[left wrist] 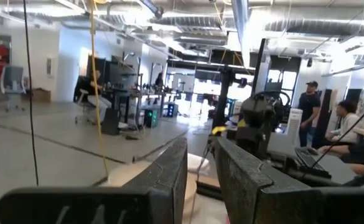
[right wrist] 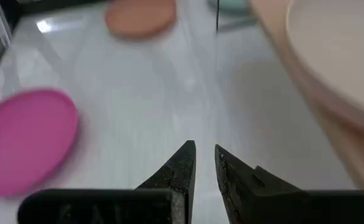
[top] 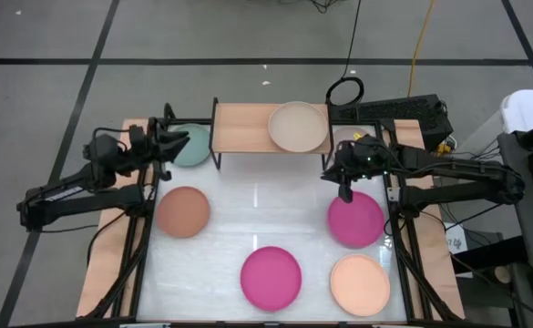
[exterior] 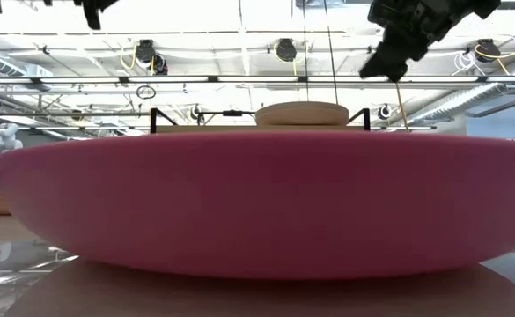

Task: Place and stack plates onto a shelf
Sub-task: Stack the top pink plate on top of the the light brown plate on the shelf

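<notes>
One beige plate [top: 298,127] sat on the shelf [top: 243,128], while both pincers, left [top: 161,146] and right [top: 345,187], hung nearly closed and empty above the desk [top: 248,205].

The white-topped table [top: 266,205] stands on a grey floor [top: 47,100] crossed by dark lines. A yellow cable [top: 418,46] and a black cable [top: 353,36] run over that floor behind the table. Beyond, people [left wrist: 307,102] sit and stand near desks [left wrist: 122,102] under pipes [exterior: 239,79].
</notes>
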